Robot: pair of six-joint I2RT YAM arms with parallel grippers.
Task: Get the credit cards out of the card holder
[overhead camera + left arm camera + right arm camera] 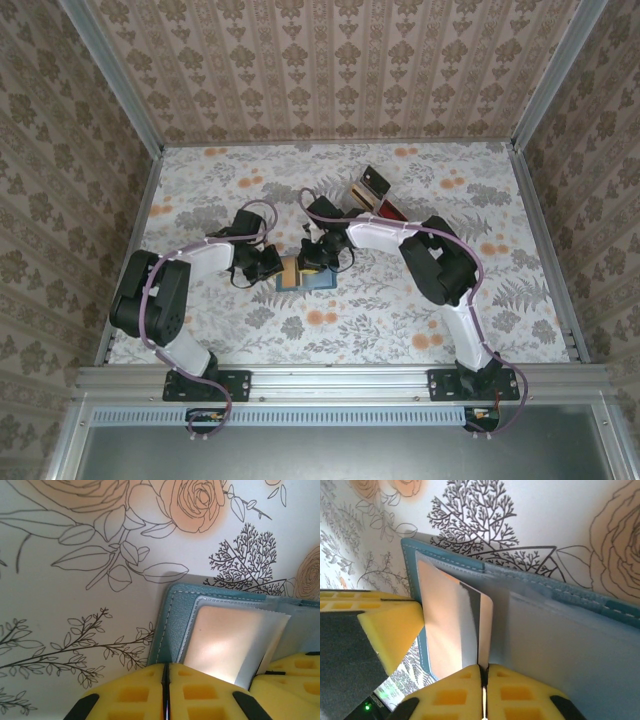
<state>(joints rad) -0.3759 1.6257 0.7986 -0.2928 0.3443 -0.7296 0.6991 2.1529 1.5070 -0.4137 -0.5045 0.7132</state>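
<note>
Floral-printed table (200,330) runs out from the two arm bases at its near edge. Both arms bend inward toward the middle, wrists low. Between them lies the card holder (320,281), a flat teal wallet opened out, paler blue-grey inside with light stitching. The left gripper (166,675) sits at its left edge with yellow pads pressed together; whether they nip the flap is unclear. The right gripper (483,677) pinches the edge of a glossy peach credit card (450,625), whose far end is tucked under a stitched flap. Farther back lies a compartment tray (372,190).
</note>
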